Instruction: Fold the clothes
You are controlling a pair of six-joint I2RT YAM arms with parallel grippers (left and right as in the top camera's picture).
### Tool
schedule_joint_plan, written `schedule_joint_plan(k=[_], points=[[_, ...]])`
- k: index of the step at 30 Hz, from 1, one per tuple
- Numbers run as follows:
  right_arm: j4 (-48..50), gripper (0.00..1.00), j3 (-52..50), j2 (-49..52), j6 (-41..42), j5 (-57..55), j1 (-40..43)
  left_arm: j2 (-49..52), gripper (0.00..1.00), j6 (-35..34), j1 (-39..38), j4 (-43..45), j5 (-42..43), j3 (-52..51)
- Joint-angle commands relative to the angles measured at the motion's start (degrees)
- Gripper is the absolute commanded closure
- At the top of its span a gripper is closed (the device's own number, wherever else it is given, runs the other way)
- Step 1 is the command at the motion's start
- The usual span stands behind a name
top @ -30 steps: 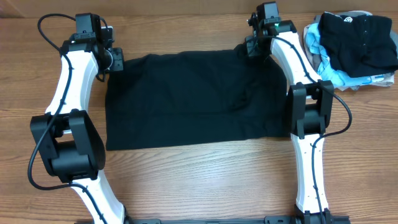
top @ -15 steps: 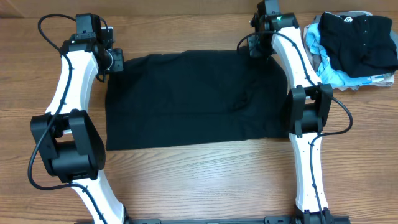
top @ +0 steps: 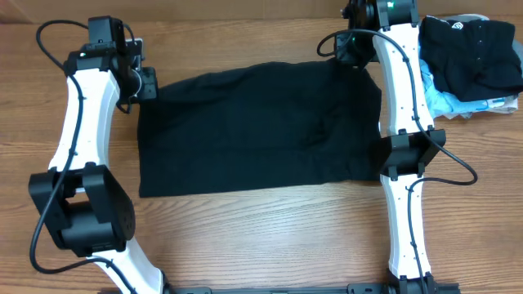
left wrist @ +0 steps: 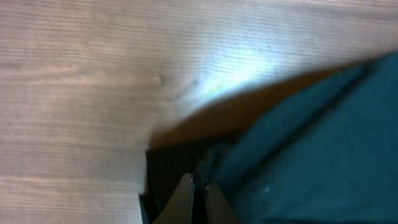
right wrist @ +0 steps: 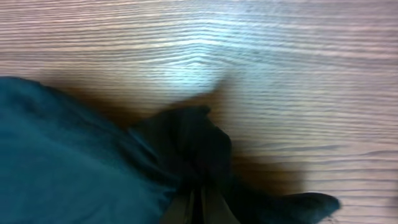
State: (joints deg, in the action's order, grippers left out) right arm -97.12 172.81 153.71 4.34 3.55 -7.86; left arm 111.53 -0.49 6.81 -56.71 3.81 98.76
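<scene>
A black garment (top: 253,126) lies spread flat in the middle of the wooden table. My left gripper (top: 147,83) is shut on its far left corner, and the pinched cloth (left wrist: 292,143) shows between the fingers (left wrist: 199,193) in the left wrist view. My right gripper (top: 350,55) is shut on the far right corner; the bunched cloth (right wrist: 186,143) shows at its fingertips (right wrist: 199,202) in the right wrist view. Both far corners are lifted above the table.
A pile of other clothes (top: 470,61), black on top with light blue and grey beneath, sits at the far right of the table (top: 270,237). Both arms reach along the garment's left and right sides.
Both grippers have moved up with the corners in them. The garment's right corner now sits higher above the table.
</scene>
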Motion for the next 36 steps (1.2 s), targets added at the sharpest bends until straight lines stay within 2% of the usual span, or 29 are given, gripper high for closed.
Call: schedule_joint_plan(k=[1, 7, 13, 16, 21, 25, 28, 32, 36], points=[[0.04, 0.96, -1.92, -1.36, 4.81, 2.97, 0.35, -0.96, 0.96, -0.79, 0.31, -1.95, 2.01, 0.39], [0.04, 0.96, -2.60, -2.60, 5.42, 2.01, 0.35, -0.96, 0.96, -0.79, 0.31, -2.71, 1.99, 0.39], [0.02, 0.96, -4.92, -7.91, 4.87, 3.02, -0.13, -0.96, 0.96, -0.79, 0.31, -3.06, 1.99, 0.39], [0.02, 0.96, -12.44, -11.78, 4.81, 2.97, -0.17, -0.96, 0.96, -0.79, 0.31, -3.63, 1.99, 0.39], [0.04, 0.96, -33.35, -18.16, 4.66, 0.42, -0.17, -0.96, 0.96, -0.76, 0.31, -5.18, 1.99, 0.39], [0.20, 0.96, -48.13, -19.45, 4.66, -2.23, -0.04, -0.96, 0.96, -0.61, 0.31, -7.08, 1.97, 0.39], [3.76, 0.96, -56.35, -19.45, 4.68, -3.52, 0.26, -0.94, 0.96, 0.76, 0.31, -8.04, 1.66, 0.35], [8.33, 0.96, -62.95, -19.45, 4.66, -3.50, 1.14, -0.94, 0.96, 0.76, 0.31, -8.22, 0.04, 0.33], [8.37, 0.94, -62.25, -19.91, 2.84, -3.43, 1.86, -0.94, 0.96, 0.76, 0.31, -8.17, 0.04, 0.33]])
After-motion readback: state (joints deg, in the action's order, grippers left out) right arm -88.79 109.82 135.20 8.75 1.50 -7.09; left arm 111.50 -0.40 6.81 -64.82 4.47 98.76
